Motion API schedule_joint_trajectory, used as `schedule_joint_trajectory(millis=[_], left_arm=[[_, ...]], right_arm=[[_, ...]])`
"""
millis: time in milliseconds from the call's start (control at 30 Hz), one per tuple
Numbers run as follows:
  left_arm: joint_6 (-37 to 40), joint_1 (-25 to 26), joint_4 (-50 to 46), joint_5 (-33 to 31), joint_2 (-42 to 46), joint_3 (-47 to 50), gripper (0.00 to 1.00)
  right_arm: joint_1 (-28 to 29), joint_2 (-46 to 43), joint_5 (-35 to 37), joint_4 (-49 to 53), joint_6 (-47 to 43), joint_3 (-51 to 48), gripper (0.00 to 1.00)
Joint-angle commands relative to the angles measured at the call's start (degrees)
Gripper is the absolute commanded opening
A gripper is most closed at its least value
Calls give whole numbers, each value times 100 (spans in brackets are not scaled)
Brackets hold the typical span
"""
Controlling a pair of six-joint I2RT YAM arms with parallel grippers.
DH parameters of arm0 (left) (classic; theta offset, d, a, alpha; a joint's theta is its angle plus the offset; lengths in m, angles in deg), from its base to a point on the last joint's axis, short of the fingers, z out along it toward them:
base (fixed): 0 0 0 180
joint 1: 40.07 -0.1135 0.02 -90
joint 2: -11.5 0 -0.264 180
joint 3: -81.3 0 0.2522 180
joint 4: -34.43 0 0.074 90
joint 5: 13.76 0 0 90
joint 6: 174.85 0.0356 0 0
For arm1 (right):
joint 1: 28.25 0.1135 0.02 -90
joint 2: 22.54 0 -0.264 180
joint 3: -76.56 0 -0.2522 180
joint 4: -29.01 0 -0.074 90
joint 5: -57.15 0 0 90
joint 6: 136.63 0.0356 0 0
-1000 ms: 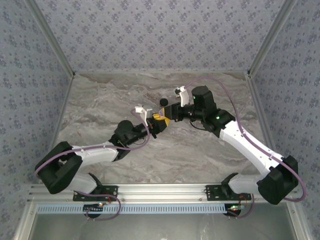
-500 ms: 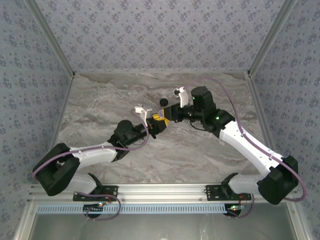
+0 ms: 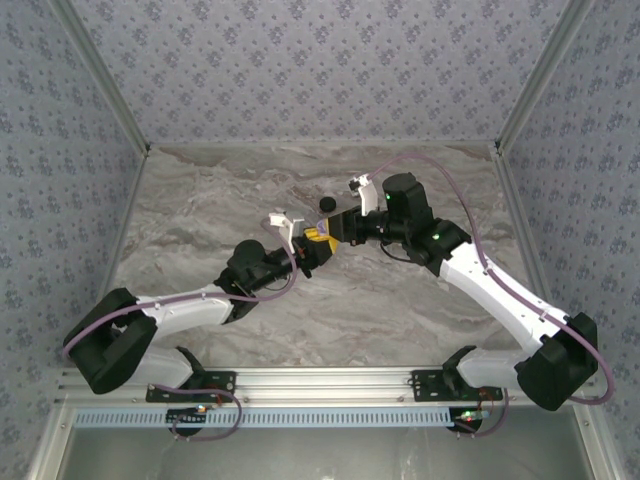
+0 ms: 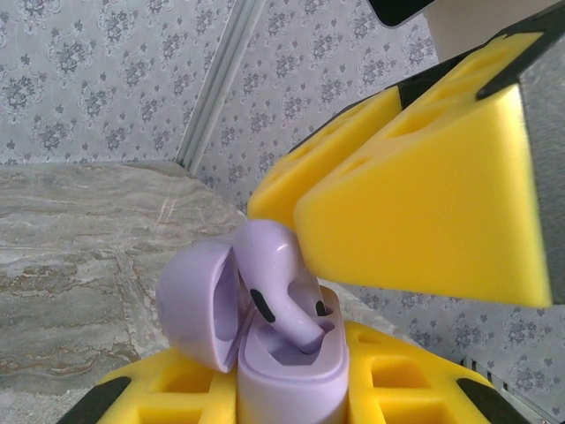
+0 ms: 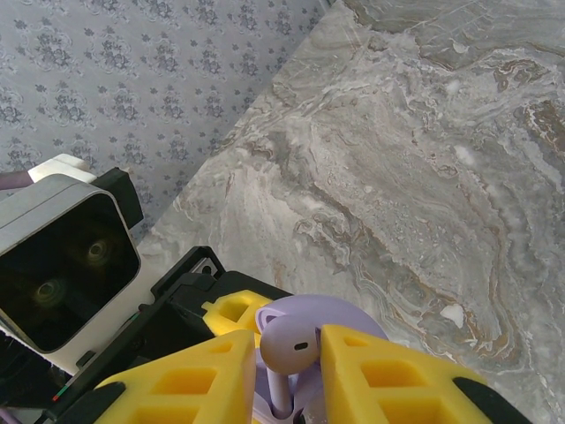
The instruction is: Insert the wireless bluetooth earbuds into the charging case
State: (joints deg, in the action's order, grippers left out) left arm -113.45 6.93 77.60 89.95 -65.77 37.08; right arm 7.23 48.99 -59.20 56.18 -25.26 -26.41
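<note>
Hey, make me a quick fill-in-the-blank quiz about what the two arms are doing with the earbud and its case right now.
1. The left gripper holds the charging case, whose lid is ____.
2. The right gripper pinches a single earbud, and its colour is ____.
3. The foam pads on the gripper fingers are coloured ____.

Missing words: open; lilac; yellow.
</note>
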Motion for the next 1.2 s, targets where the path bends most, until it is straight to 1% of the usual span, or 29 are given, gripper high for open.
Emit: schedule_joint_trajectory(millis=[0,100,300,633,933,1167], left_arm=[[126,32,273,-28,217,-112,23],[157,32,218,-3,217,-125,23],[316,32,20,70,247,-127,23],[744,78,-320,140,431,-101,23],[1213,118,-808,214,595,-110,23],[1368,121,-946,248,687,-83,22]], right_arm=[[63,-119,54,289,-133,169,29],[64,-139,73,299,-141,176,32],[97,-208,155,403,-197,214,34],[148,-261,156,530,-295,271,35],[216,-389,322,718,-344,341,35],[248,-464,367,770,-380,355,35]])
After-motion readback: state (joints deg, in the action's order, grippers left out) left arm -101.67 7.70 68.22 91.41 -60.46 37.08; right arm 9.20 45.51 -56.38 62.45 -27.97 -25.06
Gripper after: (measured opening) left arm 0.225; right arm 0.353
